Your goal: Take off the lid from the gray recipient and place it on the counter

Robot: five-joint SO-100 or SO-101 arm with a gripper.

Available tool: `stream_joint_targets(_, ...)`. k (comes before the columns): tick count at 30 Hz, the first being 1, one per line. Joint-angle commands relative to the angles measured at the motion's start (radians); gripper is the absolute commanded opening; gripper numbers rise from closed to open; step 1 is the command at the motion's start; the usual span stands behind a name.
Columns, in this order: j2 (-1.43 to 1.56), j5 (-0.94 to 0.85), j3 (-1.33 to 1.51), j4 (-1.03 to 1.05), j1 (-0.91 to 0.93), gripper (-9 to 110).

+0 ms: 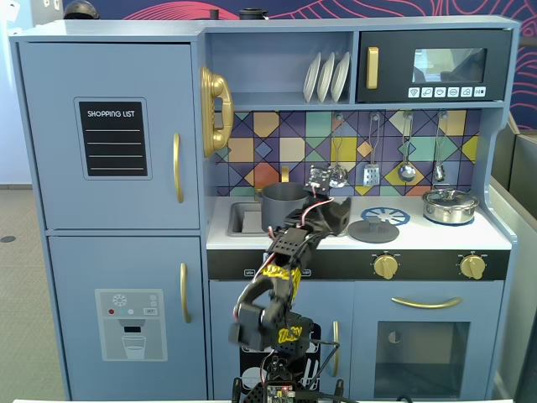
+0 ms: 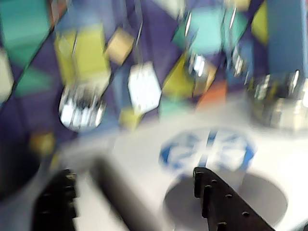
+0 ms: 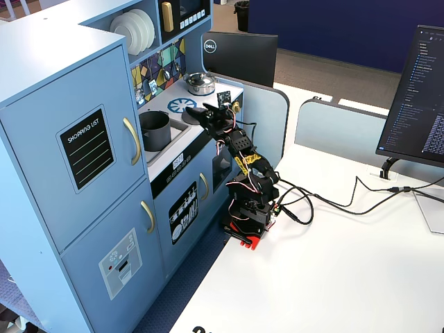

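The gray recipient (image 1: 285, 204) stands uncovered at the sink end of the white counter (image 1: 440, 238); it also shows in a fixed view (image 3: 155, 130). The dark gray lid (image 1: 373, 231) lies flat on the counter just in front of the blue burner ring (image 1: 385, 216). My gripper (image 1: 334, 218) hovers between the pot and the lid, open and empty. In the blurred wrist view my gripper (image 2: 132, 180) has its jaws wide apart. The lid (image 2: 272, 197) lies behind the right finger (image 2: 226, 207), with the burner ring (image 2: 207, 149) beyond it.
A shiny silver pot with its lid (image 1: 450, 206) stands at the counter's right end. Utensils (image 1: 372, 175) hang on the colored backsplash above. The inset sink (image 1: 243, 220) is beneath the gray pot. Cables (image 3: 326, 201) run across the white table beside the arm's base.
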Motion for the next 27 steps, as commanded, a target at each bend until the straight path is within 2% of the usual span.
stream_joint_targets(1, 0.094, -0.063, -0.098, 0.442, -0.084, 3)
stream_joint_targets(6, 0.104, -0.080, -0.189, 0.879, -0.221, 0)
stream_joint_targets(10, 0.138, -0.051, -0.115, 1.045, -0.336, 0)
stream_joint_targets(14, 0.195, -0.020, 0.075, 1.022, -0.414, 0)
stream_joint_targets(18, 0.264, 0.072, 0.331, 0.830, -0.434, 0)
stream_joint_targets(21, 0.301, 0.061, 0.497, 0.721, -0.440, 0)
stream_joint_targets(27, 0.356, 0.074, 0.658, 0.802, -0.482, 0)
